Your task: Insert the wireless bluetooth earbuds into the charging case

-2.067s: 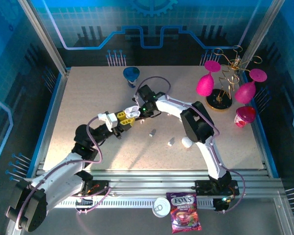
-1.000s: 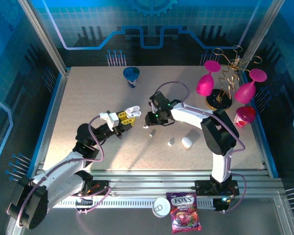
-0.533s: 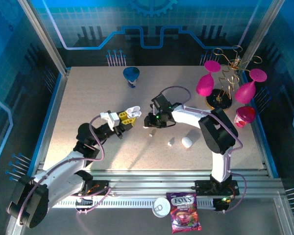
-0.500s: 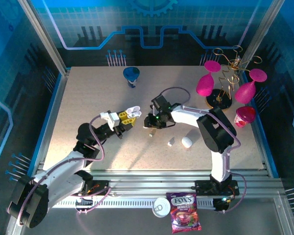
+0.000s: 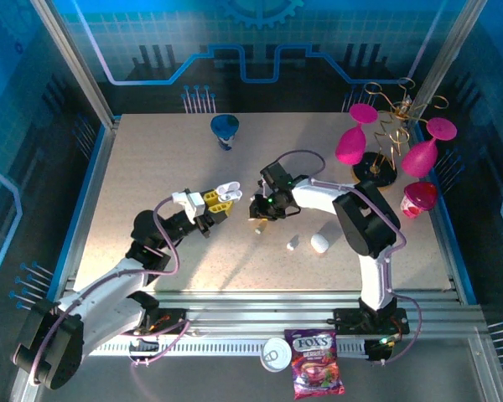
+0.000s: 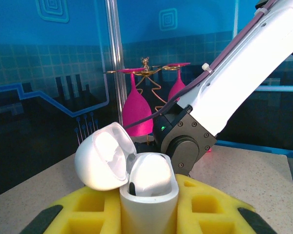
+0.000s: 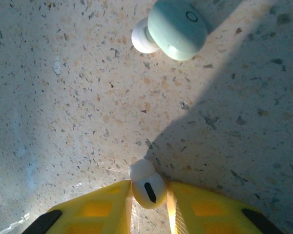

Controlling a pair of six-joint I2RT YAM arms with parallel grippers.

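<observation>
Right tool (image 7: 149, 199): yellow fingers pinching one white earbud (image 7: 147, 187), near the charging case (image 6: 147, 190), to its right.
Left tool (image 5: 215, 203): clamped on the charging case, lid hinged open.
Loose earbud (image 7: 171, 28): lying on the speckled surface (image 7: 63, 97), further right of the case.

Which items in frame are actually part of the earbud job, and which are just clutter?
Job: open white plastic charging case in the left gripper; tiny white glossy earbud pinched in the right gripper; second white earbud loose on the table.
Clutter: closed white pebble-shaped case, blue funnel, pink wine glasses on a gold wire rack, pink cup, Fox's candy bag.
</observation>
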